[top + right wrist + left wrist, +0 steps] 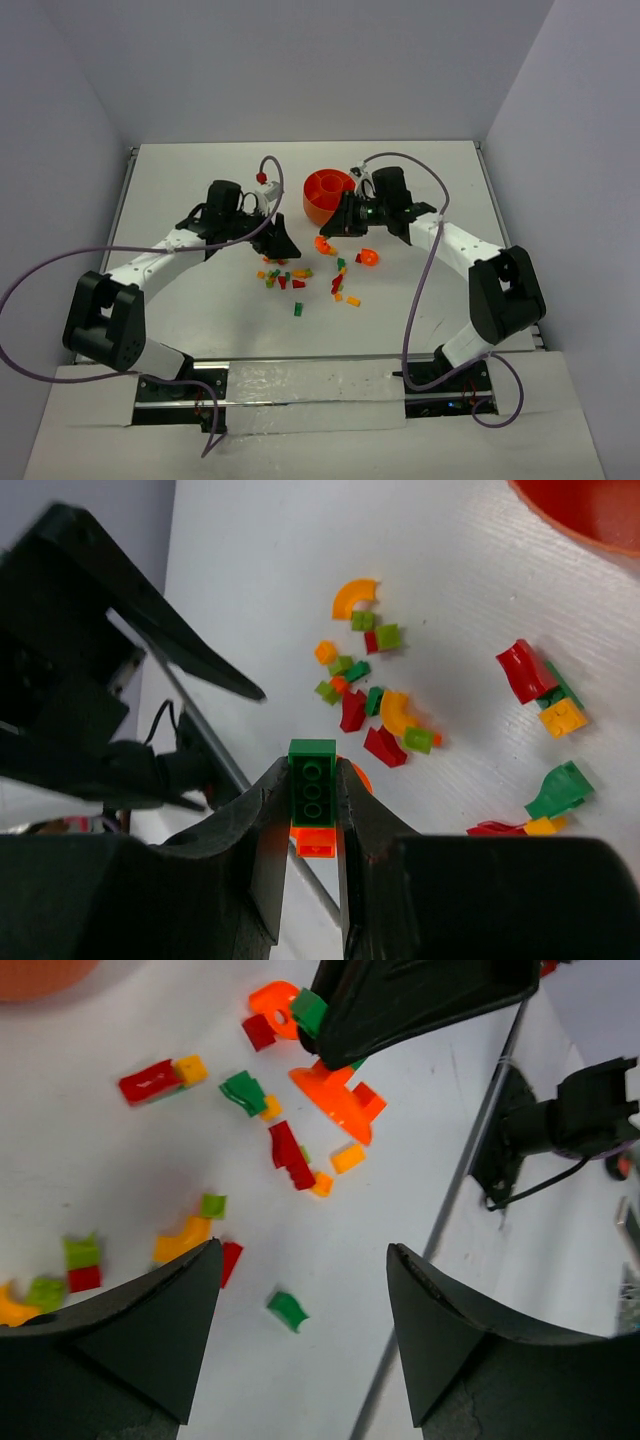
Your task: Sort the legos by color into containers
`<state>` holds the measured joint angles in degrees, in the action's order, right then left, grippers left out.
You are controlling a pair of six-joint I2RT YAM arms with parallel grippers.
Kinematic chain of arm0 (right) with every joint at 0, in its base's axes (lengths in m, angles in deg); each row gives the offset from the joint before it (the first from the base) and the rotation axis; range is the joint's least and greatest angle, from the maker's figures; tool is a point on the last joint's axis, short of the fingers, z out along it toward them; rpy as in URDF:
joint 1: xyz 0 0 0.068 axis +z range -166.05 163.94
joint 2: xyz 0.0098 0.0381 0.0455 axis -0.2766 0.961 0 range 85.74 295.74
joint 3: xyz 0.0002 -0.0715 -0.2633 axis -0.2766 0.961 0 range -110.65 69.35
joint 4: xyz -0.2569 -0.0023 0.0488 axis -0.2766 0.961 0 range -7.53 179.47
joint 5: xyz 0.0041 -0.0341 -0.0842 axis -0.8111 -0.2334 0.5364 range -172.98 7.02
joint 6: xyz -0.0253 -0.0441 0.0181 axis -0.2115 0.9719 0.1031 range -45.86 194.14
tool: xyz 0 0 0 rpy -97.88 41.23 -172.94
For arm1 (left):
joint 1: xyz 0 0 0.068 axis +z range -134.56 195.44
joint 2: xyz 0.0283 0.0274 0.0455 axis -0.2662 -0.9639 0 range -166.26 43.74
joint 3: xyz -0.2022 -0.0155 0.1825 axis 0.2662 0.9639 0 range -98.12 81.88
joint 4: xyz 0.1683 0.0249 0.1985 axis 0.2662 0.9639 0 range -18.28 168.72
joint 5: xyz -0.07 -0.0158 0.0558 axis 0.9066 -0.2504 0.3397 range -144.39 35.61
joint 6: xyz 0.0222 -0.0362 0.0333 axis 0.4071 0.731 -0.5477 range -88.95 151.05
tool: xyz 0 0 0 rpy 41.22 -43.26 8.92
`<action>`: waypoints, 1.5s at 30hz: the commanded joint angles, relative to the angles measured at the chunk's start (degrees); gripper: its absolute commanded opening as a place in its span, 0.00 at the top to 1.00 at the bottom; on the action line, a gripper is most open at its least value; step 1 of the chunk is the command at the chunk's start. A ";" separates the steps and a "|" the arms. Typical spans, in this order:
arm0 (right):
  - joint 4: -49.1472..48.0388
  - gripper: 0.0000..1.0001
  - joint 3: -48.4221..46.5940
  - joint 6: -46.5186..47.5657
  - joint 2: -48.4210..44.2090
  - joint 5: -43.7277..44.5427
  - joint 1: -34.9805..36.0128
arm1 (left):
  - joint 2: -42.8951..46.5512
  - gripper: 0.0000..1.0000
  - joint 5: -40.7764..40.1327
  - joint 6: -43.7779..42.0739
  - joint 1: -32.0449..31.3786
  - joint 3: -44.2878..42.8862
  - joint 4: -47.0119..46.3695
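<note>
The legos lie scattered in red, green, orange and yellow on the white table in front of the orange bowl. My right gripper is shut on a green brick, with an orange piece showing just under it. It hangs near the bowl's front edge. My left gripper is open and empty above the table, with a small green lego between its fingers below. In the top view it sits over the back left of the pile. The bowl's compartments are mostly out of the wrist views.
An orange arch piece and another orange piece lie near the right gripper. A lone green brick lies nearer the bases. Purple cables loop off both arms. Grey walls surround the table; a metal rail runs along the near edge.
</note>
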<state>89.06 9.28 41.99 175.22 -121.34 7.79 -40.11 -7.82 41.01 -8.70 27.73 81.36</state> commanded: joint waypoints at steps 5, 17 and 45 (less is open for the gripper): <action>3.99 1.00 -5.25 -2.04 -1.74 11.76 4.06 | -3.74 0.26 0.02 13.15 -2.24 -4.46 -6.36; 3.26 1.00 -5.76 -2.04 -2.02 10.50 5.42 | -7.12 0.43 2.66 21.24 -2.31 -5.53 -12.90; 9.83 1.00 -9.97 4.29 -4.07 17.21 4.50 | -9.50 1.00 -0.82 13.87 1.53 -5.39 -2.19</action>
<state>96.99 3.27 41.85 174.68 -105.07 14.15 -51.82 -5.64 61.41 -9.95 22.34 73.04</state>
